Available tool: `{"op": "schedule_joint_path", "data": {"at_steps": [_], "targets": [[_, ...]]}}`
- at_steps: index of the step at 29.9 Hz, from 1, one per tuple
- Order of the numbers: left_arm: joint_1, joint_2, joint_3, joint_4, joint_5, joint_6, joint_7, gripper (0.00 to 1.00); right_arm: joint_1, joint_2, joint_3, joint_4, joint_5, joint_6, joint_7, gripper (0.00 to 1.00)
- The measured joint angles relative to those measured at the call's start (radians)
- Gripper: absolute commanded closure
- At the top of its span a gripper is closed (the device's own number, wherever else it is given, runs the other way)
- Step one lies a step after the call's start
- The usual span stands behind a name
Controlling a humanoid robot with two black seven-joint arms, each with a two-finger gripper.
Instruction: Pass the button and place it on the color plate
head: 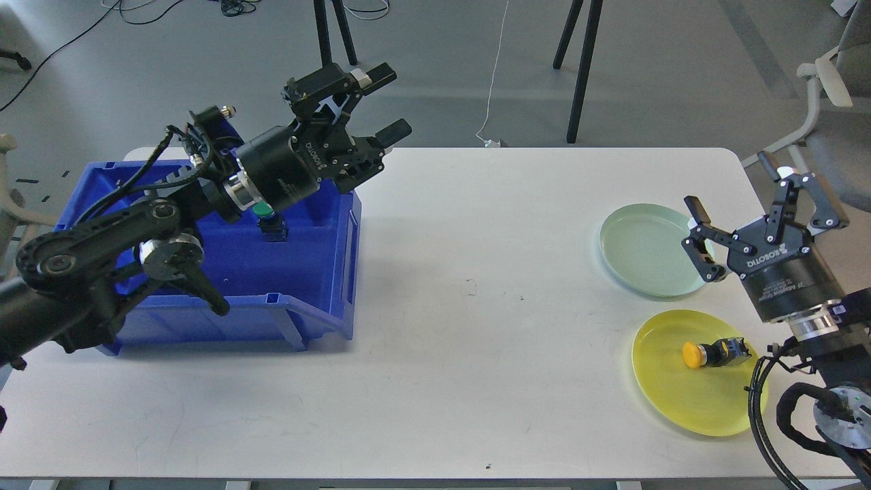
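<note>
- Yellow button (708,354) lies on yellow plate (687,395), near the surface's right front corner: done.
- Green button (265,216) remains in blue bin (326,299); green plate (646,248) bare.
- Left claw (388,102) spread, empty; right claw (738,197) likewise.

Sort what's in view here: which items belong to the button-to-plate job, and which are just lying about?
Job:
yellow button, lying on the yellow plate
green button in the blue bin
green plate, bare
left gripper and right gripper, both open

Lying about:
chair
floor cables
stand legs
</note>
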Motion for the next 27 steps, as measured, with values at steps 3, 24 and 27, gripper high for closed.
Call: {"op": "schedule_joint_path", "data": {"at_steps": [3,24,27], "targets": [[-0.054,0.107,0.018,-0.073,0.089,0.002,0.000,0.18,0.085,0.001,0.004,-0.016,0.066,0.001,0.000,0.03],[-0.393,0.256,0.864,0.364,0.796,0.084,0.000,0.19,0.162,0.080,-0.031,-0.080,0.096,0.005,0.000,0.03],[-0.364,0.237,0.867,0.402,0.817,0.085,0.000,0.19,0.155,0.081,-0.031,-0.085,0.096,0.005,0.000,0.03]]}}
